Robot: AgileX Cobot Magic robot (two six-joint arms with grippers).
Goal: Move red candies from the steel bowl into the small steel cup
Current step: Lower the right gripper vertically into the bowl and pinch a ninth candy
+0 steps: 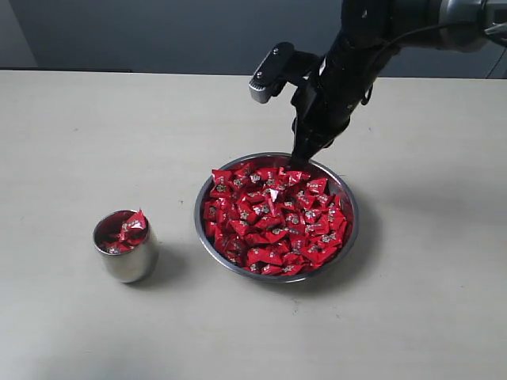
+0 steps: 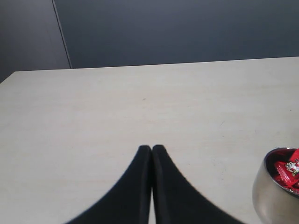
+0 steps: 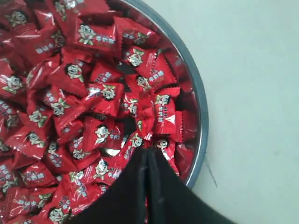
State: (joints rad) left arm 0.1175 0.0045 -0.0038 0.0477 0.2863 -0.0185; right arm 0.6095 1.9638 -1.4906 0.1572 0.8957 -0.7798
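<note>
The steel bowl [image 1: 356, 227] sits on the desk [image 1: 79, 142], full of red candies [image 1: 273, 222]. The right pincer [image 1: 301, 155] is pressed tight together with nothing in it. Its tip hangs just over the candies at the bowl's far edge. The small steel cup [image 1: 131, 267] stands left of the bowl, not touching it, with a few candies inside. The left pincer [image 2: 152, 148] is pressed together too, empty.

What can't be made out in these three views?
- left tool: only its shut tips show, in the left wrist view. It is out of frame in the exterior view.
- small steel cup: cut off by the left wrist view's edge.
- steel bowl floor: buried under red candies, exterior and right wrist views.
- right tool: its own tips hide any candy contact, right wrist view.
</note>
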